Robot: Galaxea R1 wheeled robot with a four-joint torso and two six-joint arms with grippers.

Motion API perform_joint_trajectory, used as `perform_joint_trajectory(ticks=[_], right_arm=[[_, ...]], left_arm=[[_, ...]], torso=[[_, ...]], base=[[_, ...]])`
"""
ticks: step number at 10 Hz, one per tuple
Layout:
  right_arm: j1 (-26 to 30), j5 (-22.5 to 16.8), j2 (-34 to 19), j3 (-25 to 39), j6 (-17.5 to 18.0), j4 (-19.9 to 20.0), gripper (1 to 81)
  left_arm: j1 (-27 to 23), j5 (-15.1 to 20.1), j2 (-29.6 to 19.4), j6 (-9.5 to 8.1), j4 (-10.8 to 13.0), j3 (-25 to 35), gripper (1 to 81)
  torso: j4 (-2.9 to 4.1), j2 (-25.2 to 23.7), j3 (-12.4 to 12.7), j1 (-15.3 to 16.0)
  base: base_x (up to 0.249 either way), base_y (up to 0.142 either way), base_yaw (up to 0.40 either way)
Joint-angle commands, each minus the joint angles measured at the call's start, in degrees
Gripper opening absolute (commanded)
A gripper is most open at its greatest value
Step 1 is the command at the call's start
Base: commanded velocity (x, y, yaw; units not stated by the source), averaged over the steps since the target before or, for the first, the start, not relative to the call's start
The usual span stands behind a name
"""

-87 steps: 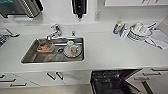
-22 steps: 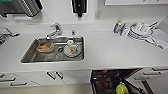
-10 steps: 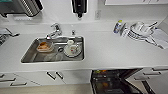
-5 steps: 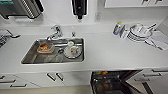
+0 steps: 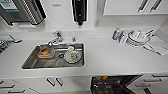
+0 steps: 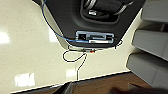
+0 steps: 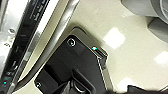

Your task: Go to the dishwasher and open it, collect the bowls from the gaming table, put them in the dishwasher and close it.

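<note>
- Below the table point(image 5: 110, 60) edge, right of centre in the head view, the dishwasher point(image 5: 112, 85) is seen standing open, its dark inside and racks exposed.
- Coloured things are glimpsed in the rack, but whether they are bowls cannot be told.
- Left of it, a sink point(image 5: 32, 63) is set into the table, with a plate point(image 5: 72, 56) and a tub point(image 5: 45, 52) inside; a stack of dishes point(image 5: 136, 37) is kept at the far right.
- On the wrist views, pale floor and robot parts are shown; whether either pincer is released or clenched cannot be told.
- The opening step is judged done; the loading and closing are judged to be still in hand.
- Closing would call for a pincer being brought under the lowered door and the door being lifted shut.
</note>
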Motion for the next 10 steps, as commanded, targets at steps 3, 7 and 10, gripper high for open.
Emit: perform_joint_trajectory(ticks=[3,7,10], right_arm=[[-8.0,3.3,7.0,-9.1,0.8,2.3,81.1],[-9.1,3.0,9.5,-11.1,1.7,4.2,81.1],[-8.8,2.8,11.0,-12.9,7.9,4.4,81.1]], left_arm=[[2.2,3.5,-0.4,0.41,-0.2,-0.9,81.1],[1.9,3.6,-0.4,0.41,-0.2,-1.0,81.1],[1.9,3.6,-0.3,0.41,-0.2,-1.0,81.1]], torso=[[0.00,-9.5,0.0,6.0],[0.00,-18.0,0.1,11.3],[0.00,-24.0,0.1,15.1]], base=[[0.000,0.000,0.000],[0.000,0.000,0.000],[0.000,0.000,0.000]])
